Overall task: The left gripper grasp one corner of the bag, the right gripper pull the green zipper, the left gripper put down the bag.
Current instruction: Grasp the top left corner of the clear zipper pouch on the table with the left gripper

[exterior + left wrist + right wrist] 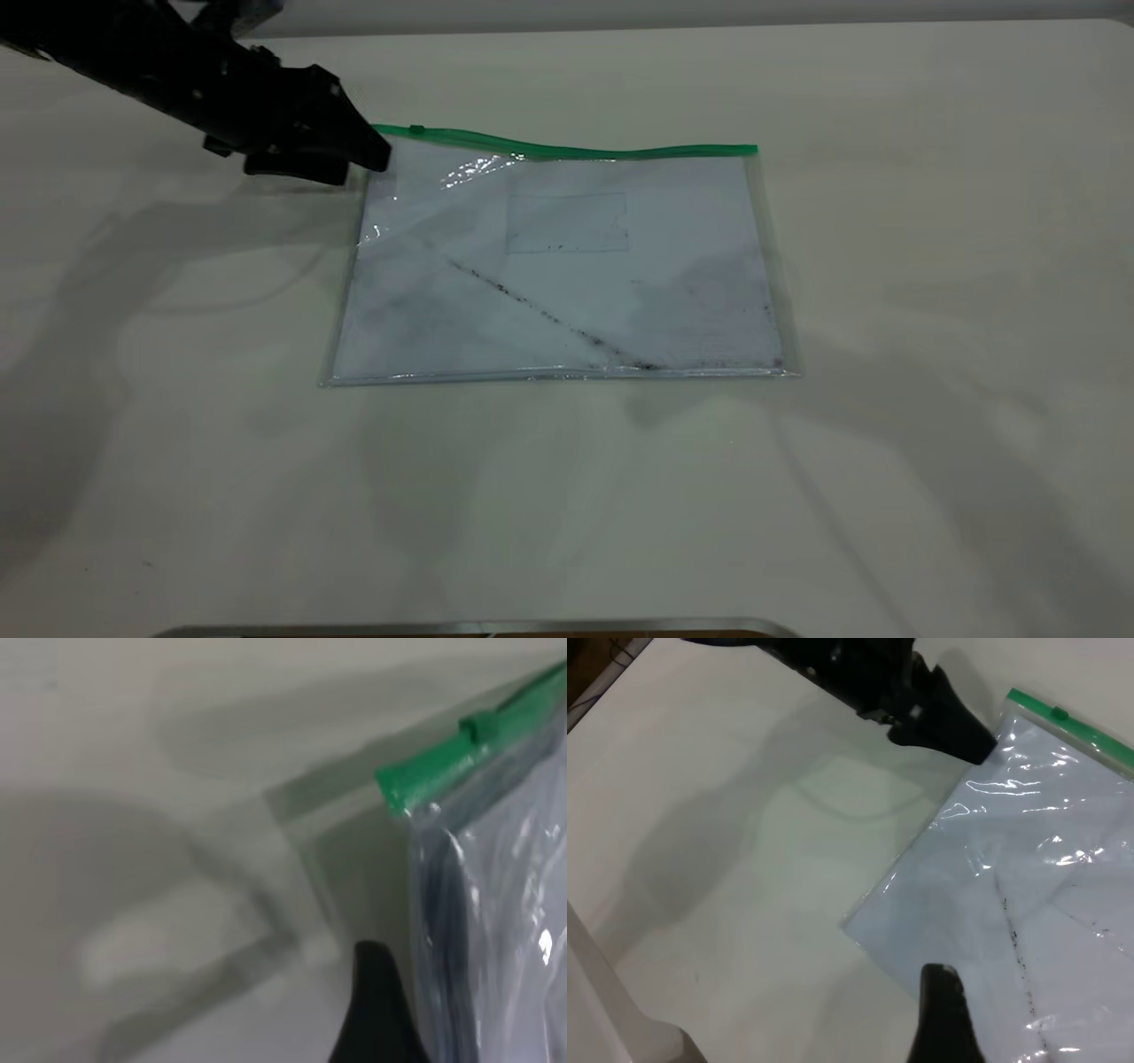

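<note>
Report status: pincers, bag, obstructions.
Left pincer at bag corner, grip unclear. Right pincer held high, clear of bag. Zipper untouched. Nothing obstructing.

Pale off-white matte table (930, 496), smooth surface crossed by soft grey shadows. One item on it: large flat clear plastic document bag (567, 292) holding white paper, marked by a dark diagonal smudge line. Thin bright green zipper strip (585, 149) runs along the bag's far long edge. The bag's near long edge lies flat on the table; its far-left corner (379, 149) is raised slightly.
</note>
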`<act>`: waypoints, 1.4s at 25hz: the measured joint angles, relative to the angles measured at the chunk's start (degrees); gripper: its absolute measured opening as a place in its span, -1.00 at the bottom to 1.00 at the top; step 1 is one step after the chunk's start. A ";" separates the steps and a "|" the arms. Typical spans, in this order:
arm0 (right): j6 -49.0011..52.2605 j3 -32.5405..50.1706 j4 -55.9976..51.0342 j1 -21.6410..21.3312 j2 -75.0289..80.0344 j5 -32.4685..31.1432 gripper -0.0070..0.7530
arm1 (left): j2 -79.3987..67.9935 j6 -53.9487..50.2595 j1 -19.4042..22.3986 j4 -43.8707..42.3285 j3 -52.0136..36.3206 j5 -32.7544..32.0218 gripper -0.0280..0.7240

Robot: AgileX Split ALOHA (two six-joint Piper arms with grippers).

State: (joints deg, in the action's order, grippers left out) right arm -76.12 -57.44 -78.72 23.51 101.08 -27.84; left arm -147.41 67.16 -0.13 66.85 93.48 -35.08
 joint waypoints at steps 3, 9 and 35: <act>0.00 0.00 0.00 0.00 0.00 0.00 0.54 | -1.81 0.02 -0.27 0.81 1.19 0.06 0.64; 0.00 0.00 -0.02 0.00 0.00 0.05 0.53 | -3.06 1.72 -1.33 6.86 1.30 0.24 0.64; -29.49 -10.21 -8.57 0.00 10.35 3.56 -0.37 | 2.73 13.67 -2.94 -4.21 1.69 -5.71 -0.78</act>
State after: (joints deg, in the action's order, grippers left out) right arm -105.61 -67.65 -87.30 23.51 111.42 -24.27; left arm -144.68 80.83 -3.07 62.64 95.16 -40.79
